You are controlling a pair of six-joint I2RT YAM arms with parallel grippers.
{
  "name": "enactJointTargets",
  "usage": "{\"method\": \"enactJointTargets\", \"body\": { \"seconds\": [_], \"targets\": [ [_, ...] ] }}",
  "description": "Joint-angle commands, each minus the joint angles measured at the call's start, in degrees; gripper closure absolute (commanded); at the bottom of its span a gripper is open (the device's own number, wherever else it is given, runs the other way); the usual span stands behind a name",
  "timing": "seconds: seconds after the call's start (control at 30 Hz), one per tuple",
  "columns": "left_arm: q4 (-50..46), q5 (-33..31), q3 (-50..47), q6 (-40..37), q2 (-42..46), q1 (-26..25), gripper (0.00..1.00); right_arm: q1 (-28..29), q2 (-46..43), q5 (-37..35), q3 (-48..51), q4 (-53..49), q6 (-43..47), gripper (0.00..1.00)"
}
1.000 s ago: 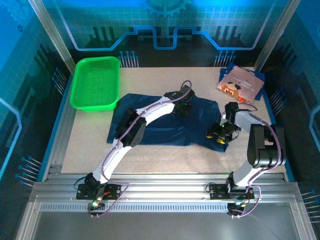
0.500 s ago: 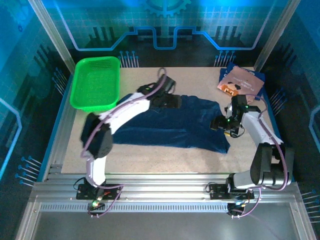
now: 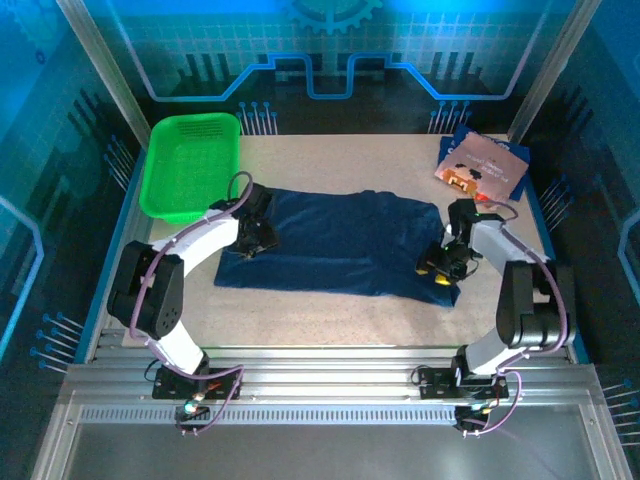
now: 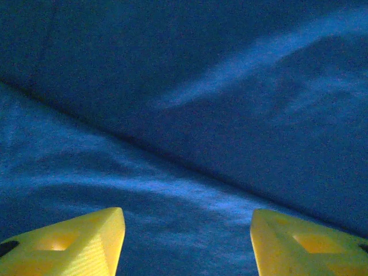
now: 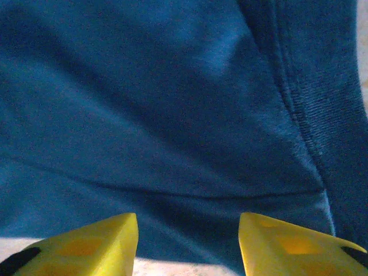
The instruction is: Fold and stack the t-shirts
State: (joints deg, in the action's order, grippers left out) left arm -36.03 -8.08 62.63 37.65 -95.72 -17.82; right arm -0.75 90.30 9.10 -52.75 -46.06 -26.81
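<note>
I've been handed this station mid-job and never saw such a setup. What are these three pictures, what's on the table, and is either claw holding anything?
These are two robot arms bolted at the near edge of a table. The wide picture comes from a fixed camera above and behind them, left arm on the left. The two close-ups come from cameras on the wrists; the yellow wedges at the bottom are each gripper's own fingers. A dark navy t-shirt lies spread on the table, no print showing. A second t-shirt, with a pinkish print, lies at the far right corner, a green basket at the far left. The left gripper is over the spread shirt's left end, the right gripper over its near right corner. Both stand open above the cloth, holding nothing.
</note>
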Motion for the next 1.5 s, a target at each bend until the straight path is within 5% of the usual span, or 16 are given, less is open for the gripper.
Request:
{"method": "enactJointTargets", "body": {
  "seconds": [0.0,0.23,0.77,1.03,1.23,1.47],
  "targets": [
    [-1.67,-1.42,-4.23,3.28,-1.47,1.19,0.44,0.49,3.33,-5.35,1.42,-0.63,-3.53,0.56],
    [-0.80,1.33,-11.50,5.23,-2.06,-0.07,0.47,-0.49,4.28,-15.25,2.04,-3.61,-4.30,0.57],
    [-7.56,13.87,-10.19,10.16,2.34,-10.04,0.47,-10.22,0.67,-20.33,3.28,-6.44,-3.43,0.54],
    [-18.11,15.06,9.67,4.29,7.24,-4.37,0.32,-9.90,-3.62,-18.59,-1.20,-7.08,-1.20,0.41],
    [-18.03,6.06,27.35,-3.24,-2.54,3.40,0.23,-4.47,-13.57,-11.34,-5.87,-1.53,5.56,0.16],
    [-12.18,3.19,38.16,-6.25,-18.48,5.07,0.24,-1.86,-12.16,-6.13,-13.00,0.90,6.68,0.14]
  ]
}}
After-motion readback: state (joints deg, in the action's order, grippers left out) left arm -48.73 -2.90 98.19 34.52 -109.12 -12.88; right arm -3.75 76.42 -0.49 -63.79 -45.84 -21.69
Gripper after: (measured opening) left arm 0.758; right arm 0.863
